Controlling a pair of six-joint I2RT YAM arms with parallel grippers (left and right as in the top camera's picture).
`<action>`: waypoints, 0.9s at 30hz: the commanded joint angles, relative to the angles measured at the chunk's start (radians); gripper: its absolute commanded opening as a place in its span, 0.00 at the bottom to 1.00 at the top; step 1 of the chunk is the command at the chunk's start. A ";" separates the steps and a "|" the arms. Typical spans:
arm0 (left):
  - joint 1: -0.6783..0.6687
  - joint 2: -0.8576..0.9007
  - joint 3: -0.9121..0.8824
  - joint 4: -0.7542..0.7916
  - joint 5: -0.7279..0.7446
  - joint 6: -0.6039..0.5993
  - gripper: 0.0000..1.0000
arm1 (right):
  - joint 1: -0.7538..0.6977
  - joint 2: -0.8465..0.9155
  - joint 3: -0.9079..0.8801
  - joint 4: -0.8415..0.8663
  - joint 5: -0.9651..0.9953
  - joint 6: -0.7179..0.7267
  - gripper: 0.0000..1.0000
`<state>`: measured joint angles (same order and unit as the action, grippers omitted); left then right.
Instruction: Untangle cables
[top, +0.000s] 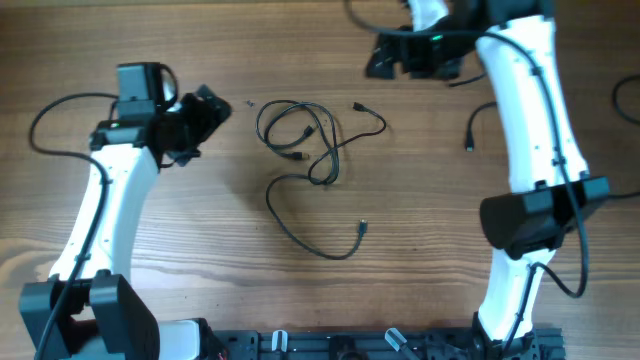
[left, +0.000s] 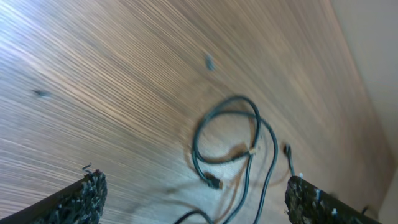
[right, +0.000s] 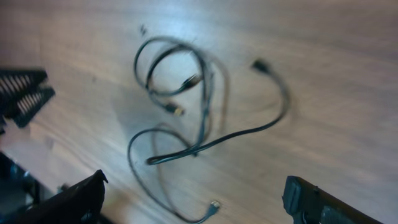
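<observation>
The cables lie tangled mid-table: thin black cords with loops at the top, a long strand curving down to a plug, and another plug at upper right. My left gripper is open and empty, just left of the tangle. In the left wrist view the loops lie ahead between the open fingers. My right gripper is open and empty beyond the tangle at the table's far side. In the right wrist view it hovers above the cables.
Another thin black cord lies to the right, partly hidden behind the right arm. Thicker robot wires loop at the left and at the right edge. The table is wood grain.
</observation>
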<state>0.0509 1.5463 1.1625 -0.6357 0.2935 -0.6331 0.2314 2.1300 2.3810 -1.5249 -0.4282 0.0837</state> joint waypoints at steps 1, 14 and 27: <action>0.097 -0.005 0.003 -0.001 0.013 -0.037 0.93 | 0.124 0.019 -0.093 0.031 0.044 0.069 0.89; 0.110 -0.005 0.003 0.014 0.009 -0.078 0.99 | 0.358 0.020 -0.320 0.079 0.055 -0.637 0.79; 0.110 -0.005 0.003 0.014 0.008 -0.078 0.99 | 0.357 0.021 -0.517 0.269 0.055 -0.717 0.62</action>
<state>0.1600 1.5463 1.1625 -0.6254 0.2977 -0.7013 0.5865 2.1395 1.8969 -1.2678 -0.3725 -0.5991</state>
